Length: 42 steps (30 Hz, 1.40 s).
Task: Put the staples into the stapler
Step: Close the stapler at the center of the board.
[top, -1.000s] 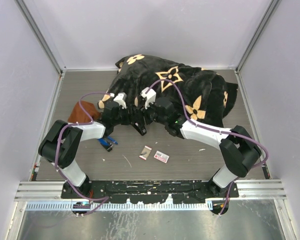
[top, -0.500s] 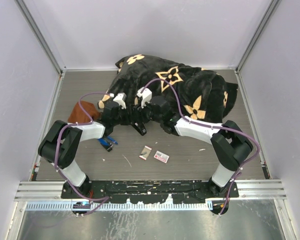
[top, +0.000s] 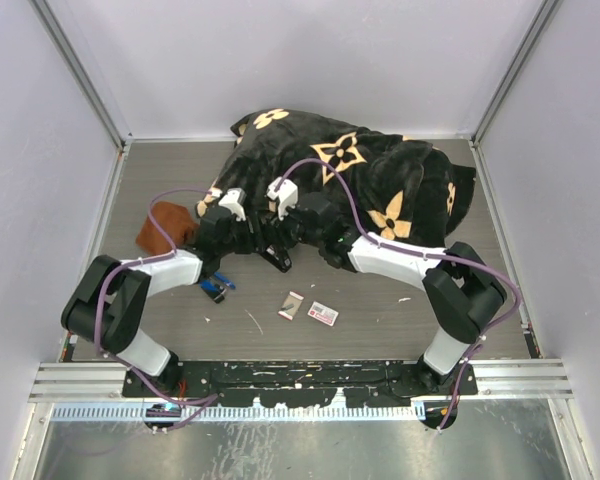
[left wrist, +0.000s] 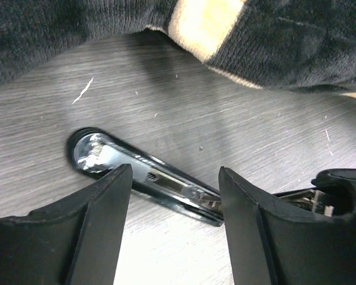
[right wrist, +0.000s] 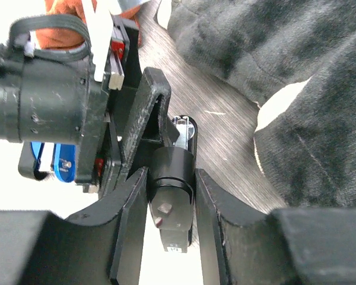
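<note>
The black stapler [top: 278, 257] lies on the table in front of the blanket, both grippers meeting over it. In the right wrist view my right gripper [right wrist: 172, 173] is shut on the stapler's black upper arm [right wrist: 172, 205], a finger against each side. My left gripper [left wrist: 175, 172] is open, its fingers astride the stapler's chrome base [left wrist: 101, 151] without pinching it. In the top view the left gripper [top: 252, 245] and the right gripper [top: 283, 243] are almost touching. The staples box [top: 323, 313], white with a red-pink label, lies nearer the front, its greyish inner piece [top: 291, 305] just left of it.
A black blanket with tan flowers [top: 380, 180] is heaped across the back and right of the table. An orange-brown cloth [top: 163, 225] lies at the left. A blue object [top: 216, 288] sits under the left forearm. Grey walls close in the sides.
The right gripper's jaws have closed in onto the stapler's upper arm. The left gripper has opened a little wider. Both wrists have shifted slightly left.
</note>
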Motion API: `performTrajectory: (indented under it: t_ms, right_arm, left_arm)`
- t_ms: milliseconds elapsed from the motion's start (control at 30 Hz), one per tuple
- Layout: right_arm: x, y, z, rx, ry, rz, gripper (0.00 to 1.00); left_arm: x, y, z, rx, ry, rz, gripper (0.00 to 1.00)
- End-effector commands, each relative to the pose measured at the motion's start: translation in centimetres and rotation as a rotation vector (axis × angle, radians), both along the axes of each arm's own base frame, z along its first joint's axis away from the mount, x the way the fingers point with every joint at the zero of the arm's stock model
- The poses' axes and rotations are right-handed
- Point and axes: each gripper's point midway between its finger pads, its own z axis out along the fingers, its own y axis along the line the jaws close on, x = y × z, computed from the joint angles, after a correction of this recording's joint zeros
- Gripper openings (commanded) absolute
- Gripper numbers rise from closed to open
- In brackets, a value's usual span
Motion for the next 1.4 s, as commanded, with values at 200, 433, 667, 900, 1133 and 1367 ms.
performTrajectory:
  t_ms: [200, 433, 667, 900, 1133, 1367]
  right_arm:
    - [-0.1, -2.7, 1.7, -0.083, -0.05, -0.051, 0.14]
    - [-0.7, -3.2, 1.5, -0.099, -0.028, -0.052, 0.13]
    - [-0.5, -3.1, 0.0, -0.151, 0.016, -0.05, 0.13]
    - [-0.2, -1.8, -2.9, -0.205, 0.088, -0.005, 0.16]
    - [-0.2, -0.2, -5.5, -0.237, 0.127, 0.052, 0.24]
    - [-0.6, 0.4, -6.7, -0.263, 0.131, 0.07, 0.49]
  left_arm:
    - [-1.8, 1.1, 1.3, 0.059, -0.012, -0.018, 0.64]
    - [-2.7, 2.9, 2.0, 0.078, -0.03, 0.048, 0.64]
    - [-3.4, 4.9, 3.4, 0.102, -0.061, 0.125, 0.67]
    - [-4.7, 6.2, 3.1, 0.094, -0.03, 0.162, 0.73]
    - [-6.3, 7.2, 4.1, 0.06, -0.033, 0.198, 0.75]
    - [-7.2, 7.7, 5.0, 0.045, -0.034, 0.212, 0.77]
